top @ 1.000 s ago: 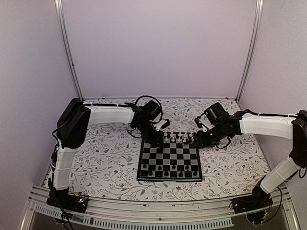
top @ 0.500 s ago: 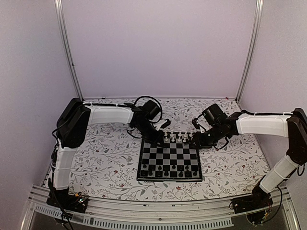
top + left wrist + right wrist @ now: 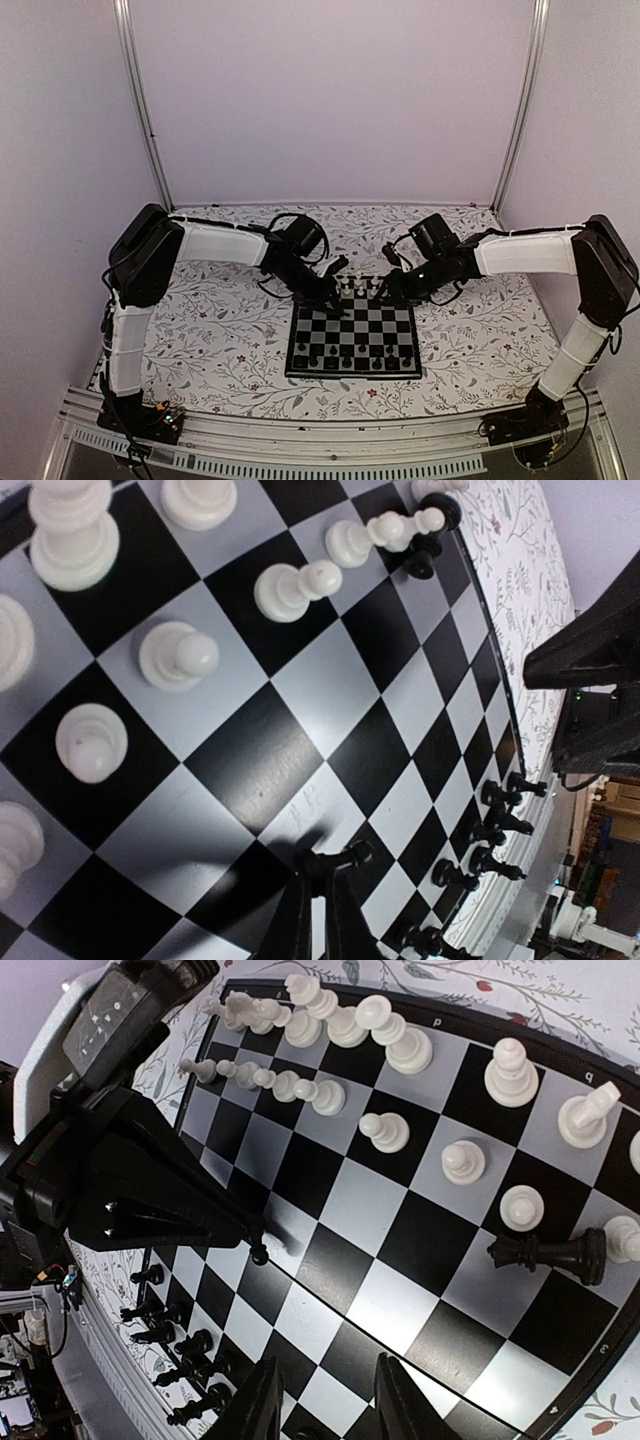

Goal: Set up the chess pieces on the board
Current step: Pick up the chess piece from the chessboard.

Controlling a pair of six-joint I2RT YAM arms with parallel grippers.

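both arms have swung in over the board (image 3: 355, 325) since a second ago. the left gripper (image 3: 322, 865) has slid in from the board's far left corner and pinched shut on the way, and the right gripper (image 3: 328, 1370) has come across from the far right corner.

starting at the board's near edge, the black pieces (image 3: 345, 357) stand lined up and upright. the board itself lies flat on the flowered cloth (image 3: 230, 340), midway between the two arm bases.

moving up to the board's far left quarter, the left gripper's fingers are clamped tight together on a black pawn (image 3: 260, 1253), which pokes out at their tips just over the squares. whether it touches the board, i can't tell.

over on the far right side of the board, the right gripper hovers with its fingers (image 3: 262, 1400) partly spread. nothing sits between them, only checkered squares below.

and along the board's far edge the white pieces (image 3: 365, 288) stand in two rows. one toppled black piece (image 3: 548, 1252) lies on its side among them, near the board's far right corner and just beside a white pawn.
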